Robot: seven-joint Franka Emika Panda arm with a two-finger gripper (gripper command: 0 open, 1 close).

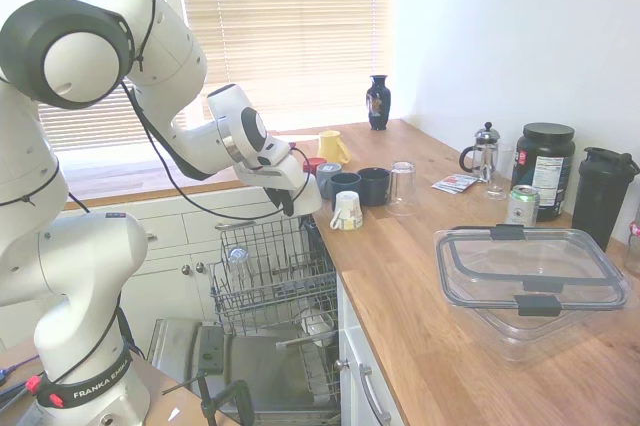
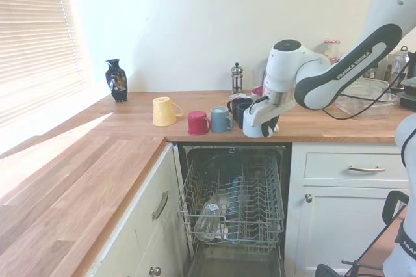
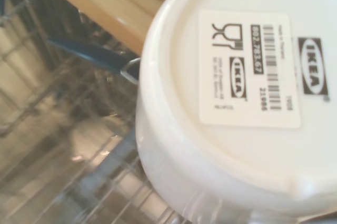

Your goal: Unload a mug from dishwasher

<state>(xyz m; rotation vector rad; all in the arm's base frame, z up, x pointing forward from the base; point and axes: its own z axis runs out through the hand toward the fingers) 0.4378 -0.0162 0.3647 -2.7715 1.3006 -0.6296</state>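
My gripper (image 1: pixel 291 202) (image 2: pixel 264 127) is shut on the plain white mug (image 1: pixel 309 198) (image 2: pixel 253 125). It holds the mug upside down at the counter's front edge, above the open dishwasher (image 2: pixel 232 160). The wrist view is filled by the mug's base (image 3: pixel 237 103), which carries an IKEA label. Below hangs the pulled-out grey wire rack (image 1: pixel 268 273) (image 2: pixel 229 207), with a clear glass (image 2: pixel 207 218) lying in it. The drop-down door (image 1: pixel 250 371) is open.
On the wooden counter (image 1: pixel 400 266) behind the gripper stand a small printed white mug (image 1: pixel 347 211), dark mugs (image 1: pixel 372 186), a blue-grey mug (image 2: pixel 220 119), a red mug (image 2: pixel 197 123), a yellow mug (image 2: pixel 164 110) and a glass (image 1: pixel 402 186). A clear lidded container (image 1: pixel 530 276) is further right.
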